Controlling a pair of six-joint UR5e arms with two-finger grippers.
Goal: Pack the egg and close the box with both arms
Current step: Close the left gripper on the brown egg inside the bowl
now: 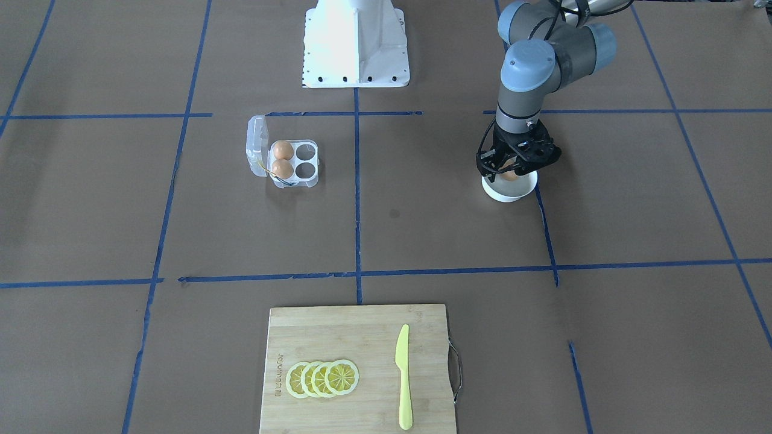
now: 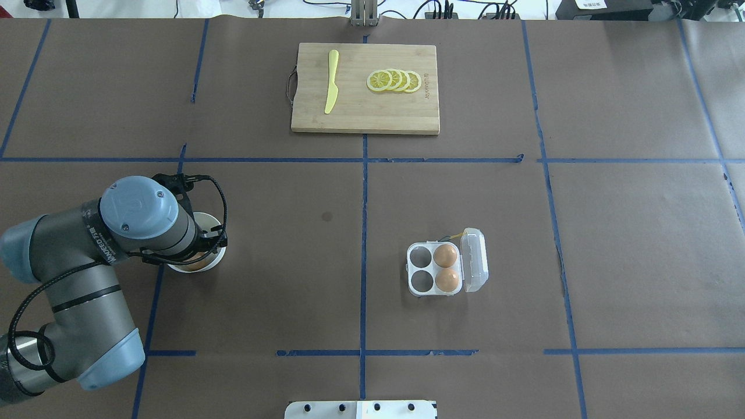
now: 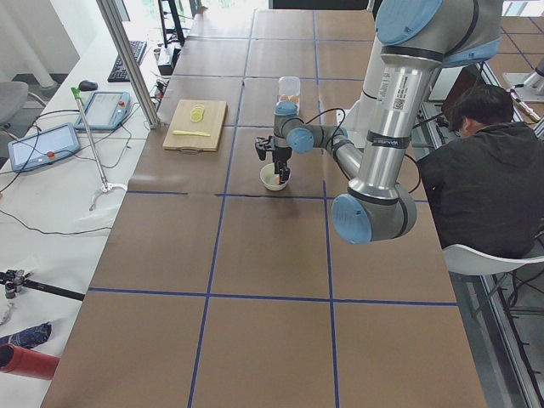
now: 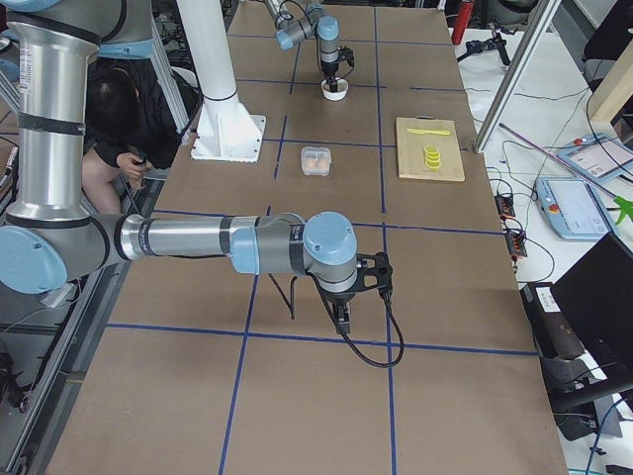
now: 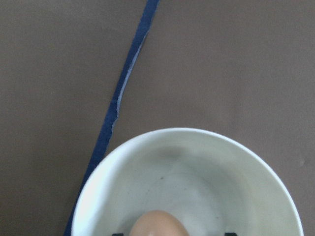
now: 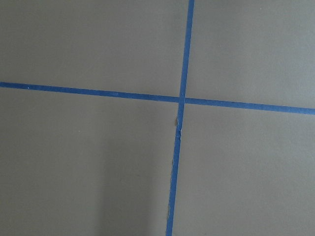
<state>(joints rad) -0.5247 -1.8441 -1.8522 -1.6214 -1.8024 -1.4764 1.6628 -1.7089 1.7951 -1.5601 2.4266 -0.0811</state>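
Looking at the front-facing view, you find the left gripper [image 1: 512,167] right of centre, its black fingers reaching down inside the rim of the white bowl [image 1: 505,193]. The egg [image 5: 157,224], smooth and orange-brown, lies on the bowl's floor. In the left wrist view, at the bottom edge, two dark fingertips [image 5: 230,233] flank the egg with a gap on each side, so the jaws stand wide and grip nothing.

Note the box [image 1: 304,161] left of centre, well apart from the bowl. It is clear plastic and square, with four round cups. Two more eggs [image 1: 283,149] fill the left-hand cups, and the two cups facing the bowl are vacant. The hinged lid [image 1: 257,141] stands open on the far left side, and a thin yellow string [image 1: 269,171] trails at its lower corner. A blue tape line [image 1: 356,199] runs down the frame between box and bowl over matte brown paper.

At bottom centre lies a bamboo cutting board [image 1: 338,337] with a wire handle. It carries overlapped lemon slices [image 1: 322,378] and a yellow plastic knife [image 1: 403,377]. The white pedestal base [image 1: 356,45] sits at top centre.

The right gripper [image 4: 341,315] hangs over the paper, low in the right-side view. Its jaws stand wide open.
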